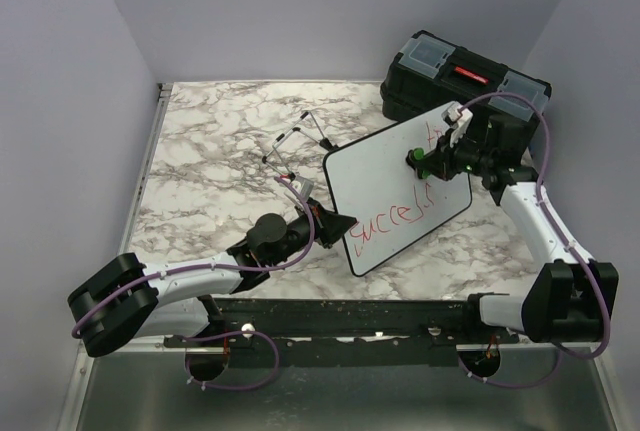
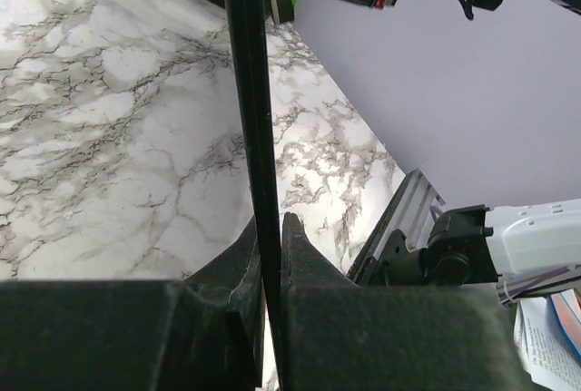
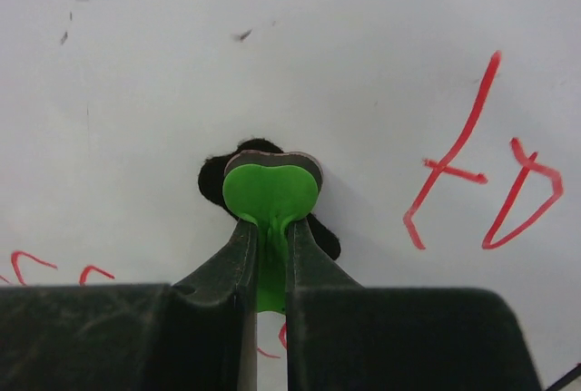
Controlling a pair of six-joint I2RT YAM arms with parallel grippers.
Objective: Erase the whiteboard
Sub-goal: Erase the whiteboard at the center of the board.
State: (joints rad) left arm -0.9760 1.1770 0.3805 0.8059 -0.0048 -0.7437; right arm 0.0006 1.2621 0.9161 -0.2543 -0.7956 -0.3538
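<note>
Board (image 1: pixel 385 173) pinched at its left edge by left gripper (image 2: pixel 270 225), right gripper (image 3: pixel 270 232) clamped on green eraser (image 3: pixel 270 193) mid-board; push too hard and board probably slips.

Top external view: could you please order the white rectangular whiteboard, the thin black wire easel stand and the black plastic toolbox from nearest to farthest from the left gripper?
1. White rectangular whiteboard: its near-left edge is clamped in the left gripper.
2. Thin black wire easel stand: just beyond the gripper, slightly left.
3. Black plastic toolbox: far right corner.
</note>
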